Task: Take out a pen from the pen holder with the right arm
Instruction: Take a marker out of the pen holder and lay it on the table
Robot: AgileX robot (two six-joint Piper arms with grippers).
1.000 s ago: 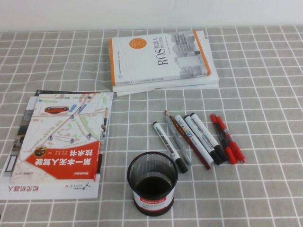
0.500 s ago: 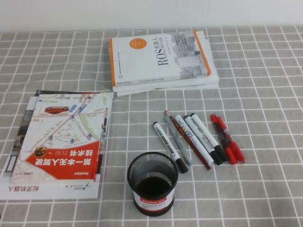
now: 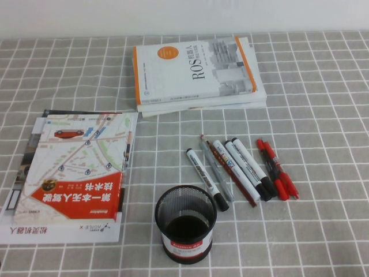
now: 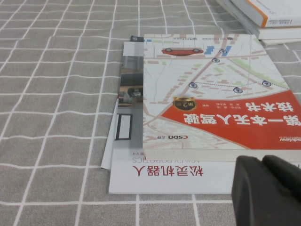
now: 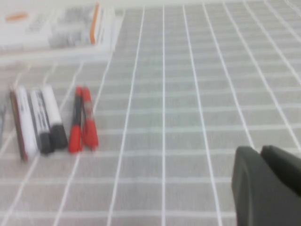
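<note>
The black mesh pen holder point(image 3: 185, 224) stands near the front edge of the table, and I see no pen standing in it. Several pens lie side by side on the cloth just beyond it: white markers point(image 3: 249, 168), a brown pencil point(image 3: 229, 171) and red pens point(image 3: 277, 169). The right wrist view shows the same red pens point(image 5: 82, 120) and markers point(image 5: 44, 120). My right gripper point(image 5: 261, 153) is shut and empty, low over bare cloth to the right of the pens. Also shut and empty, my left gripper point(image 4: 263, 162) hovers by the near edge of the map-cover book point(image 4: 211, 94). Neither arm shows in the high view.
A stack of white and orange books point(image 3: 196, 72) lies at the back middle. The red map-cover book point(image 3: 78, 173) rests on other booklets at the left. A grey checked cloth point(image 3: 323, 104) covers the table.
</note>
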